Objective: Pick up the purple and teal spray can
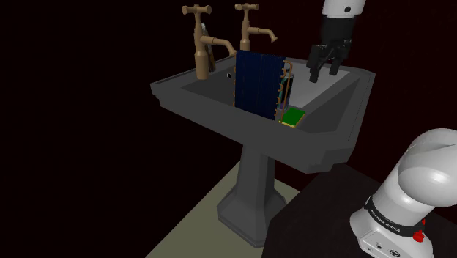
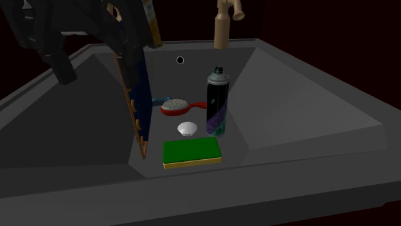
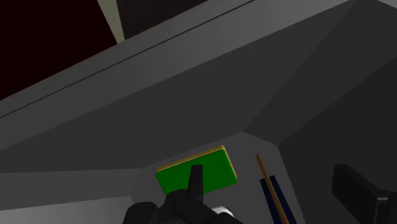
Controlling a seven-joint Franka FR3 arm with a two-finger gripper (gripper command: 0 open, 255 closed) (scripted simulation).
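The spray can (image 2: 217, 103) stands upright in the dark grey sink (image 2: 270, 192); it is black with purple and teal markings and a grey cap. A green sponge (image 2: 191, 152) lies just in front of it, nearer the second exterior view's bottom edge. In the shoulder view my gripper (image 1: 326, 71) hangs open over the sink's (image 1: 220, 121) right part, above the basin and apart from everything in it. A tall dark blue panel (image 1: 258, 82) hides the can there. In the wrist view the gripper (image 3: 275, 186) has its fingers wide apart, with the sponge (image 3: 197, 170) beside one finger (image 3: 195, 181).
A dark blue panel (image 2: 138, 109) with an orange ribbed edge stands upright in the basin beside the can. A red hairbrush (image 2: 180, 106) and a small white round piece (image 2: 187, 128) lie next to the can. Two brass taps (image 1: 198, 44) (image 1: 249, 29) rise at the sink's back.
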